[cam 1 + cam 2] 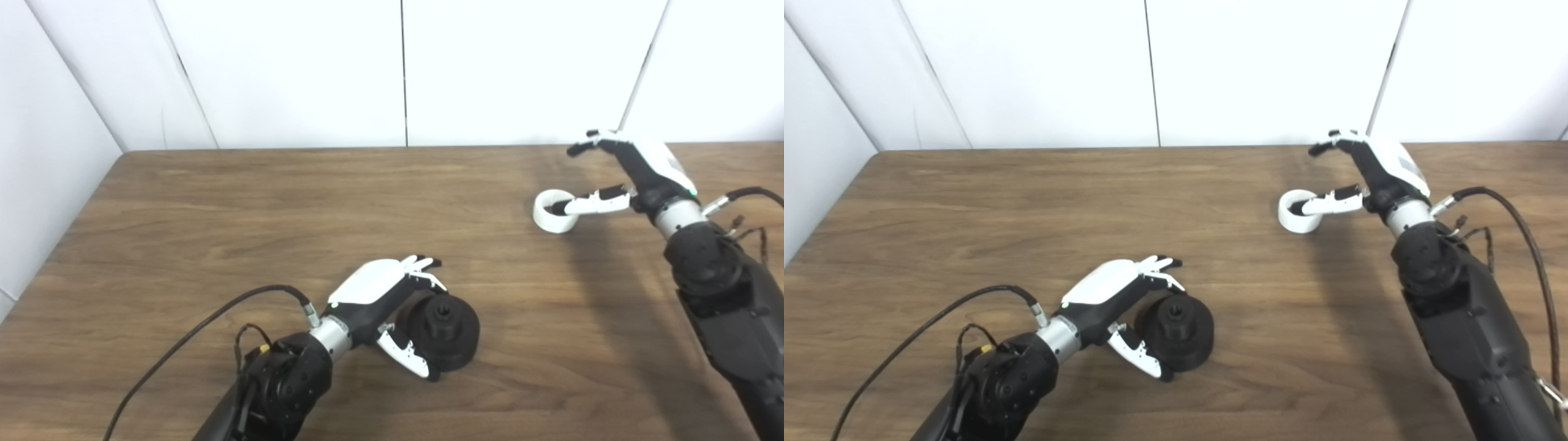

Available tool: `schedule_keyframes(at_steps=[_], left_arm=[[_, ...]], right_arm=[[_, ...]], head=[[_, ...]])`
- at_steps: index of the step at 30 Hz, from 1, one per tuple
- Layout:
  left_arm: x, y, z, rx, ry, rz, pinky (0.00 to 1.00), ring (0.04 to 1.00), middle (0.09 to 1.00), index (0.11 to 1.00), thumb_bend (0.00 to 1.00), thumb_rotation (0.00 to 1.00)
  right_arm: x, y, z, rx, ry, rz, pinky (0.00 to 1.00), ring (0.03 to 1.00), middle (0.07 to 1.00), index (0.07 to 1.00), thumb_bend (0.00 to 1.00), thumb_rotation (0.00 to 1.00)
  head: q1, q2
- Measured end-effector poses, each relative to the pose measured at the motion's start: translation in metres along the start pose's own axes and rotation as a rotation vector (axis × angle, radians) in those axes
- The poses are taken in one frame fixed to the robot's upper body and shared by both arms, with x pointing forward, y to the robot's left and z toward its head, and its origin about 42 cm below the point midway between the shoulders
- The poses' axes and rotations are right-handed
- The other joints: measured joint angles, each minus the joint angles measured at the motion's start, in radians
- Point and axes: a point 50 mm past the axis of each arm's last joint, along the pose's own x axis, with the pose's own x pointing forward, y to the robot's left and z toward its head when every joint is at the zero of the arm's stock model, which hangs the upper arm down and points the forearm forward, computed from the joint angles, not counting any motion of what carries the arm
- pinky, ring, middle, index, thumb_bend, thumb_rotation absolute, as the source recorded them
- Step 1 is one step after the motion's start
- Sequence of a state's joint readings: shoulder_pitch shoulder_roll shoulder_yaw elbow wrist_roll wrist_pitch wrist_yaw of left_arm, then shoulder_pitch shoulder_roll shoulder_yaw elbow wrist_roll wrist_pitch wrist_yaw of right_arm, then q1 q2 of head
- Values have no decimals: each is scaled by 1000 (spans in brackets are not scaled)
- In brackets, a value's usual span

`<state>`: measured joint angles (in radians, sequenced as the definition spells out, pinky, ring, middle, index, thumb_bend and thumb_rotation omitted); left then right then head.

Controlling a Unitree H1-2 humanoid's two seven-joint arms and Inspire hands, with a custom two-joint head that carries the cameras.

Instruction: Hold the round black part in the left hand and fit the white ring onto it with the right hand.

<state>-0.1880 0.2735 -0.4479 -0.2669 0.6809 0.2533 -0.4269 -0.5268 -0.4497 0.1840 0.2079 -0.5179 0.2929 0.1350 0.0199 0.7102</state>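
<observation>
The round black part (450,334) lies on the wooden table (245,202) near the front middle, its hub facing up. My left hand (380,291) is cupped around its left side: the fingers (422,264) reach fairly straight over its far edge and the thumb (409,358) lies against its near rim, not clamped. The white ring (553,225) rests on the table at the right. My right hand (640,165) is open beside it, thumb tip above the ring's hole and fingers (1326,144) raised well above it.
White wall panels (398,67) close off the table's back edge and left side. A black cable (184,343) trails from the left wrist across the front left, and another cable (1519,226) loops off the right forearm.
</observation>
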Motion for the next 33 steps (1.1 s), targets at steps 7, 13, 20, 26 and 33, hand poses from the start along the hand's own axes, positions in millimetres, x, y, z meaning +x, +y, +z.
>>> schedule_keyframes(at_steps=[7,13,20,26,33], left_arm=[[0,0,0,-1,0,2,960,1000,970,637,947,198],[1,-2,2,-2,-1,2,969,1000,972,640,942,198],[1,-2,3,-3,1,0,972,1000,973,640,946,194],[2,-2,3,-5,3,1,974,1000,973,641,944,193],[2,-2,3,-6,3,2,969,1000,974,640,952,203]], right_arm=[[31,0,-2,-113,35,88,1000,1000,961,774,950,294],[46,0,4,-136,42,121,1000,1000,959,778,932,288],[47,8,1,-152,55,147,1000,1000,957,771,950,321],[45,13,7,-162,34,178,1000,1000,949,761,956,340],[43,20,12,-175,19,222,1000,1000,945,752,953,342]], head=[[3,-6],[5,-8],[5,-8],[2,-5],[2,-5]])
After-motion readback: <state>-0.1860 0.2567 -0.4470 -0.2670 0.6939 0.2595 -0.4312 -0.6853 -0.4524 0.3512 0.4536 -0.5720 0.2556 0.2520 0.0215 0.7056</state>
